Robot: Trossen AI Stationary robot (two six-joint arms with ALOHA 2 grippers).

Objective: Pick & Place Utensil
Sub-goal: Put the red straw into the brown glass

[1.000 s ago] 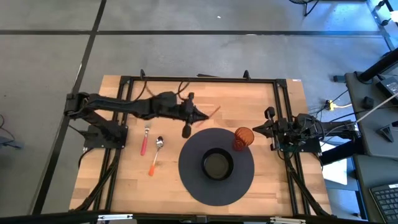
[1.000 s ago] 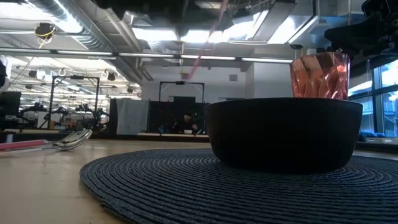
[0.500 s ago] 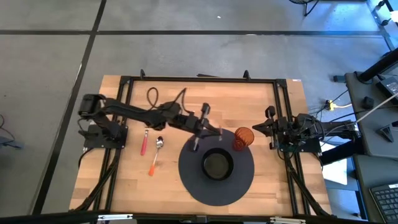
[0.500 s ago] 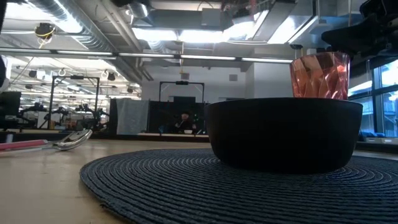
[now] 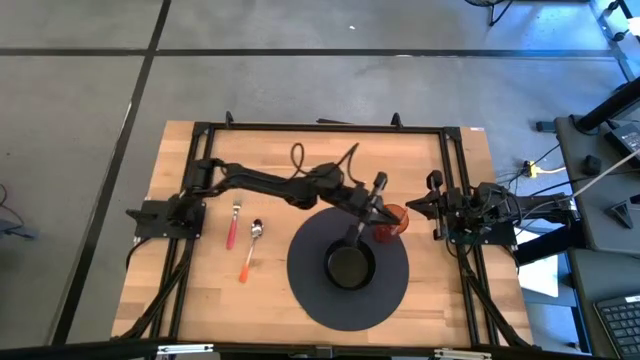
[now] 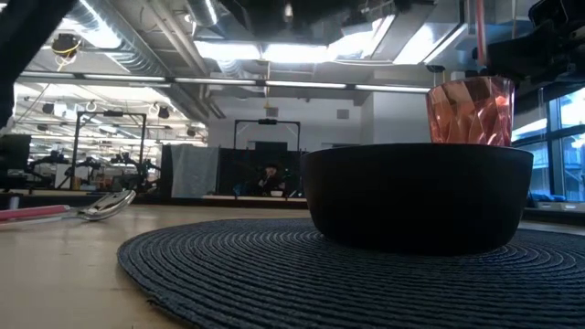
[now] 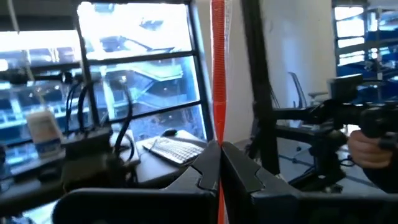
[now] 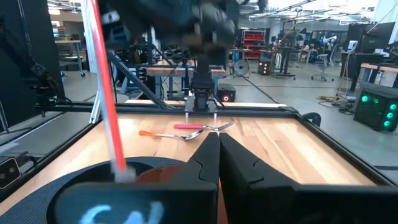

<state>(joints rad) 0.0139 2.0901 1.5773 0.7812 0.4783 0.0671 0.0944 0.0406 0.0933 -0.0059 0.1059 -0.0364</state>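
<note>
Left claw [image 5: 368, 212], clenched on red straw [image 7: 217, 68], poised above amber cup [image 5: 391, 222] at centre right of frame. Placement step; next, lower into cup and release. Right claw [image 5: 440, 209] parked shut at right edge.

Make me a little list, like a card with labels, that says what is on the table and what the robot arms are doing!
mat: round dark woven placemat, on the wooden table
bowl: black bowl on the mat
cup: orange faceted plastic cup at the mat's edge
left end effector: beside the cup, shut on a thin red straw
right end effector: waiting at the table's right edge, shut
still lying left of the mat: red-handled fork, orange-handled spoon
</note>
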